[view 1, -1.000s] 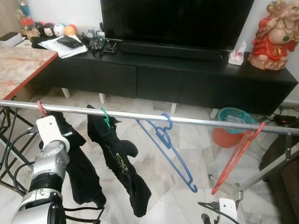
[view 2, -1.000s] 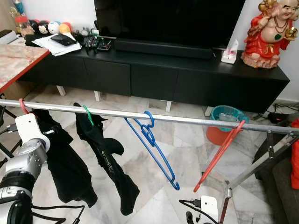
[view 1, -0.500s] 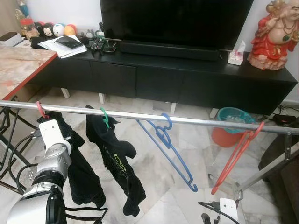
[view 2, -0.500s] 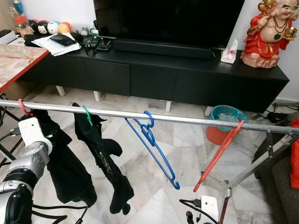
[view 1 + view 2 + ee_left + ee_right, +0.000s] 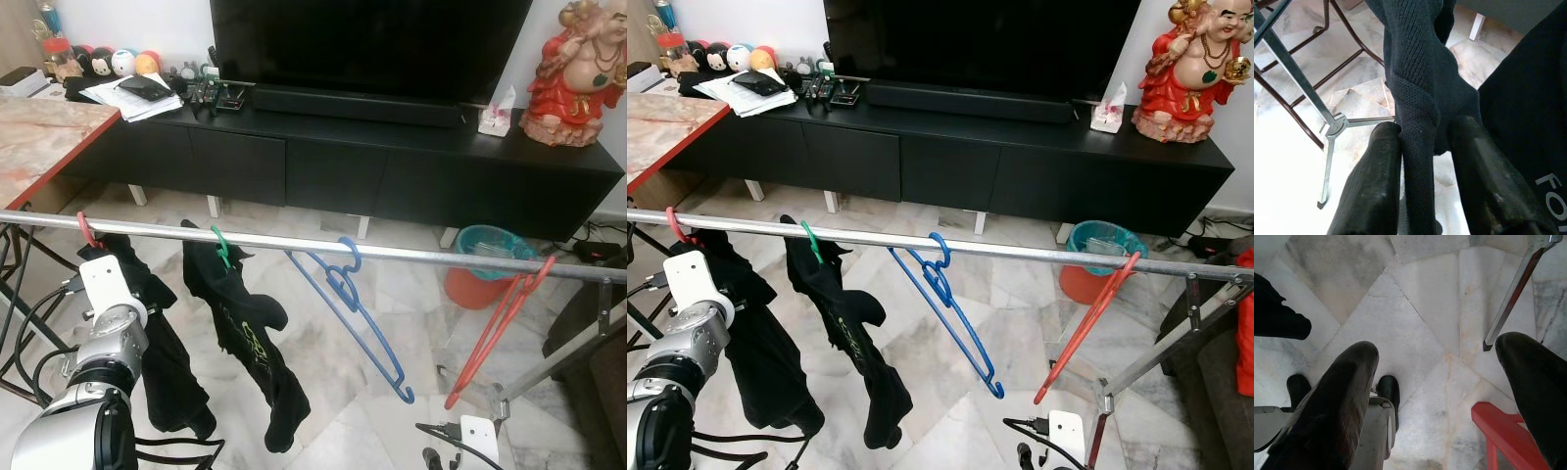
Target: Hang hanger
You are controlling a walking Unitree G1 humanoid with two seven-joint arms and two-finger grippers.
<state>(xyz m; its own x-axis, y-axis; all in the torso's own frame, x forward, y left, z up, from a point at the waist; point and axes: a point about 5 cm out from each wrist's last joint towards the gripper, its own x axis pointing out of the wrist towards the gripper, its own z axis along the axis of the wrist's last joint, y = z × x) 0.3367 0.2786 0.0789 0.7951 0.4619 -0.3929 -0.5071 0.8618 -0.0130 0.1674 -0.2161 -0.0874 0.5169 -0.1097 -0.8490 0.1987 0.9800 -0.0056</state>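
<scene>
Since every hanger in sight already has its hook over the rail [image 5: 294, 242], the hanging itself looks essentially done. The red hanger [image 5: 86, 229] at the robot's left end carries a black garment [image 5: 162, 343]; beside it a green hanger [image 5: 222, 247] holds another dark garment [image 5: 257, 348], then come a bare blue hanger [image 5: 353, 308] and a bare second red hanger [image 5: 495, 333] toward the right. What seems left is the release: the left gripper [image 5: 1422, 166] has its fingers partly closed around a fold of the black knit fabric. The right gripper [image 5: 1444, 396] hangs low, spread wide and empty above the marble floor [image 5: 1415, 313].
</scene>
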